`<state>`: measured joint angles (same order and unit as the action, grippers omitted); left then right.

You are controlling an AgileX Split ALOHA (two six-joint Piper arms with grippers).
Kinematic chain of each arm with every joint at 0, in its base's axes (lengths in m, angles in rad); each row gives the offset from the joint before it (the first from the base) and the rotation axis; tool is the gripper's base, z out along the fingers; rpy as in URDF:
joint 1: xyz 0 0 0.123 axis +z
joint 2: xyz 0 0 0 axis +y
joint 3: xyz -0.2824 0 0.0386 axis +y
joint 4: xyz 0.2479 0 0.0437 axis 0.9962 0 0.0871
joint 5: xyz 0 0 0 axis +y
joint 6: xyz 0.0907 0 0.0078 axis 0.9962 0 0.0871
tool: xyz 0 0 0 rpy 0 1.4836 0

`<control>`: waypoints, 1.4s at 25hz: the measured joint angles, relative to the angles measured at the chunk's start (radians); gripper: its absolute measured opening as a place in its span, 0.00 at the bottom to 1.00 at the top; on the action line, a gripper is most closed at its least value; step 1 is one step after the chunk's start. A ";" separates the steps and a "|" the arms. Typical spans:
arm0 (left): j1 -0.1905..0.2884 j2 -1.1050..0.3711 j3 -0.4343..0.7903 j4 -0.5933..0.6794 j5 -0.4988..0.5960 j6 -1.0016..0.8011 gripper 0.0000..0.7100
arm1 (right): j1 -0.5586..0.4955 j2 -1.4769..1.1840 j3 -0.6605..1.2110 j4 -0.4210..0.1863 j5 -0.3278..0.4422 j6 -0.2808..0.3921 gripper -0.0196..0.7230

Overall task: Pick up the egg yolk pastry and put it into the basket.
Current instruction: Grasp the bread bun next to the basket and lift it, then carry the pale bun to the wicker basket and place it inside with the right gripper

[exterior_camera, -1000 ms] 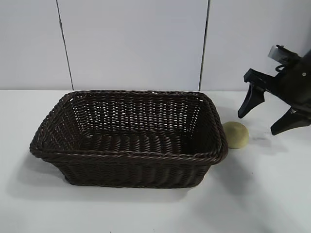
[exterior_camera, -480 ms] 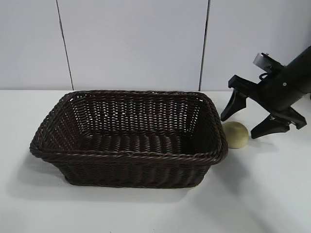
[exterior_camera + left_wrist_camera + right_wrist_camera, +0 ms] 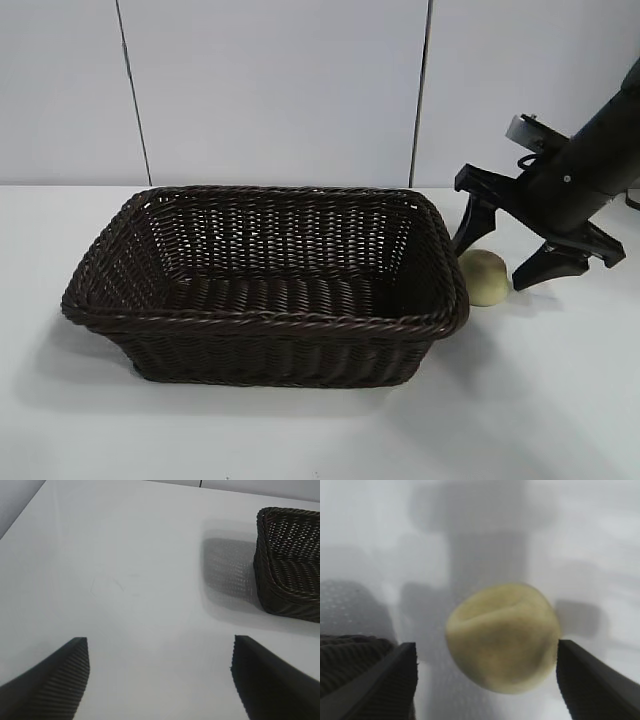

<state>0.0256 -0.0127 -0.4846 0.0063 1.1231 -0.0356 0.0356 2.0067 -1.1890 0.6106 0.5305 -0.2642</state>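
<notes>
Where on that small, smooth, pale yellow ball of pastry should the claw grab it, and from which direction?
Probably across the widest middle of the pale yellow egg yolk pastry, coming down from above. It is round, so pads below its bulge would hold better. The dark woven wicker basket stands close beside it, so one finger must fit between. The open right gripper already straddles it.

Lab bench: bare white table, panelled wall.

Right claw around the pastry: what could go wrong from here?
1. The pastry lies right beside the basket; one finger of the right claw could catch the braided rim.
2. The pastry is round and smooth, so it might roll or squirt out as the open claw shuts.
</notes>
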 joint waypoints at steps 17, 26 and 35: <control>0.000 0.000 0.000 0.000 0.000 0.000 0.80 | 0.000 -0.045 0.000 -0.046 0.018 0.036 0.06; 0.000 0.000 0.000 0.000 0.000 0.000 0.80 | 0.000 -0.239 0.000 -0.054 0.124 0.036 0.06; 0.000 0.000 0.000 0.000 0.000 0.000 0.80 | 0.008 -0.306 0.000 -0.041 0.161 0.036 0.06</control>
<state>0.0256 -0.0127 -0.4846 0.0063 1.1231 -0.0356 0.0434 1.7011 -1.1890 0.5697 0.6913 -0.2280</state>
